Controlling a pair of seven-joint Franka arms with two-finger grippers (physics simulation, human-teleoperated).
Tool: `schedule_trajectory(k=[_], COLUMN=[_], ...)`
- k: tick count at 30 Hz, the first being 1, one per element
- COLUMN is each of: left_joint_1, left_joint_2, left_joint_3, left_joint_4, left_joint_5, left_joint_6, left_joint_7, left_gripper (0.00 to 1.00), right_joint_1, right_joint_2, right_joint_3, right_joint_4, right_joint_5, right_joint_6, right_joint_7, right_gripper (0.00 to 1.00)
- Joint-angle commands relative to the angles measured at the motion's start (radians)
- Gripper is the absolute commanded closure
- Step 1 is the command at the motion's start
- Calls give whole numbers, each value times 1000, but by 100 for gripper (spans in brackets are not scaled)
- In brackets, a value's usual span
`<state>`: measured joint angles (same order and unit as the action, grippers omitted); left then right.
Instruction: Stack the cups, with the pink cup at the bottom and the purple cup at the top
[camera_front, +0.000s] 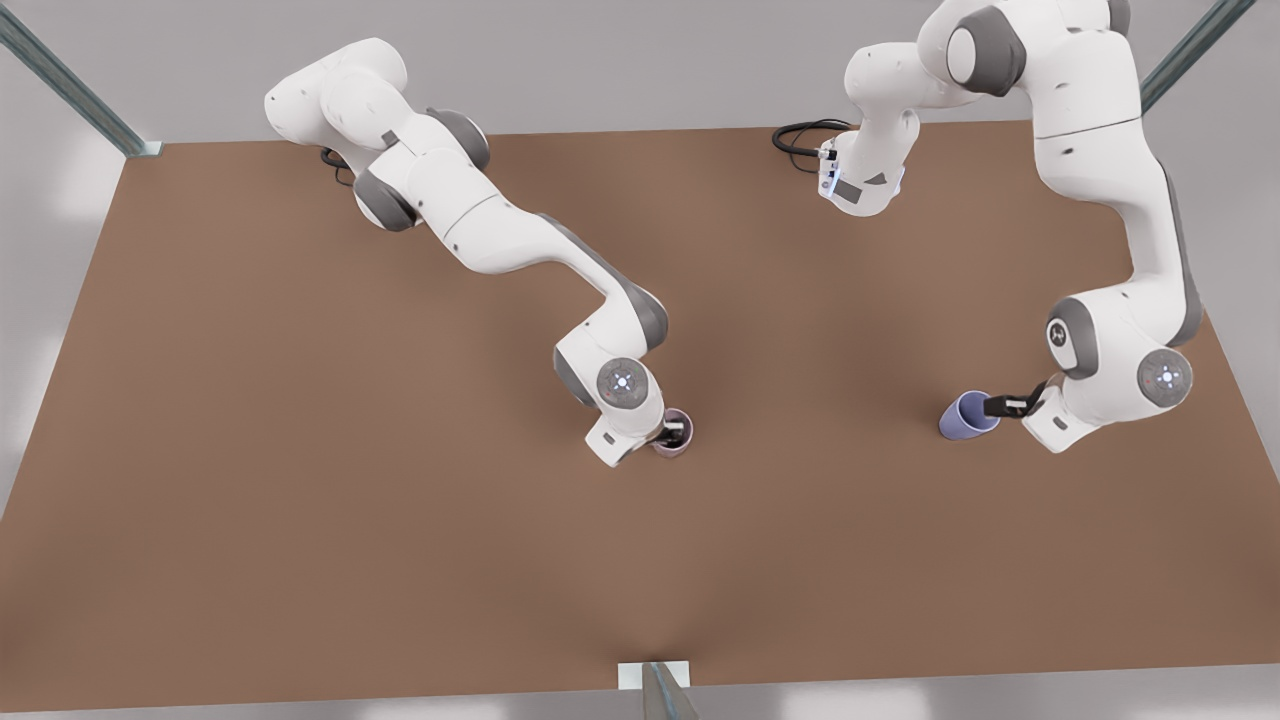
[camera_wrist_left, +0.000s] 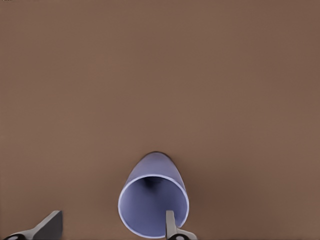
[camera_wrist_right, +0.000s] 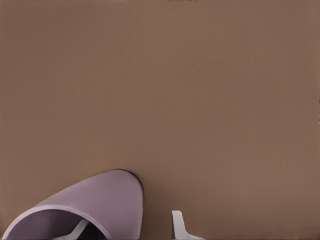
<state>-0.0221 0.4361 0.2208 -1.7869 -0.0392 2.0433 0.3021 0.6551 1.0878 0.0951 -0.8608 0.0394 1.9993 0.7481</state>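
Note:
The pink cup (camera_front: 684, 443) stands near the middle of the brown table (camera_front: 300, 500). My right gripper (camera_front: 672, 434), on the arm at the front view's left, is down over it. In the right wrist view one finger is inside the pink cup (camera_wrist_right: 95, 200) and the other finger (camera_wrist_right: 177, 225) is outside its wall, so the open right gripper (camera_wrist_right: 126, 227) straddles the rim. The purple cup (camera_front: 965, 414) stands toward the front view's right, mouth up. One finger (camera_wrist_left: 170, 225) is inside the purple cup (camera_wrist_left: 152, 185) and the other finger (camera_wrist_left: 50, 225) is well outside; the left gripper (camera_wrist_left: 110, 227) is open.
Metal frame posts stand at the table's far corners (camera_front: 140, 148) and at the middle of its near edge (camera_front: 655, 680). A black cable (camera_front: 800, 135) loops at the base of the arm on the front view's right.

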Motion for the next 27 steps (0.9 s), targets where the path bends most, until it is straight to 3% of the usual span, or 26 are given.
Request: schedule_trajectory(k=[1,5,7,8,9,11,12,13,14,16,18,21,25,27], left_joint_1=[2,4,4,4,5,4,4,5,5,5,5,5,4,4], left_joint_2=[18,56,78,85,96,104,105,108,115,119,124,128,128,118], left_joint_3=[0,0,0,0,0,0,0,0,0,0,0,0,0,0], left_joint_4=[0,0,0,0,0,0,0,0,0,0,0,0,1,8], left_joint_5=[1,-1,-1,-1,-1,-7,-16,-27,-28,-44,-48,-50,-67,-70], left_joint_6=[44,52,60,60,60,58,55,51,51,46,46,44,32,6], left_joint_7=[169,169,169,169,169,169,169,169,169,169,169,169,164,161], left_gripper=[0,0,0,0,0,0,8,18,20,40,48,61,76,79], right_joint_1=[0,-5,-12,-41,-55,-204,-294,-365,-431,-479,-551,-563,-571,-572], right_joint_2=[-5,-111,-250,-362,-457,-659,-787,-864,-904,-939,-878,-908,-921,-922], right_joint_3=[-2,-2,-23,-41,-101,-104,-95,-100,-100,-202,-225,-227,-242,-256], right_joint_4=[0,-112,-242,-323,-366,-552,-667,-682,-684,-684,-610,-606,-544,-546], right_joint_5=[2,-1,-1,13,17,11,8,2,1,-1,-10,-9,-9,-9], right_joint_6=[21,30,30,30,10,12,-8,-143,-201,-330,-333,-425,-381,-399], right_joint_7=[373,346,298,226,177,111,-30,-255,-399,-706,-915,-937,-852,-854], right_gripper=[34,18,12,0,0,0,0,0,0,0,0,0,0,0])
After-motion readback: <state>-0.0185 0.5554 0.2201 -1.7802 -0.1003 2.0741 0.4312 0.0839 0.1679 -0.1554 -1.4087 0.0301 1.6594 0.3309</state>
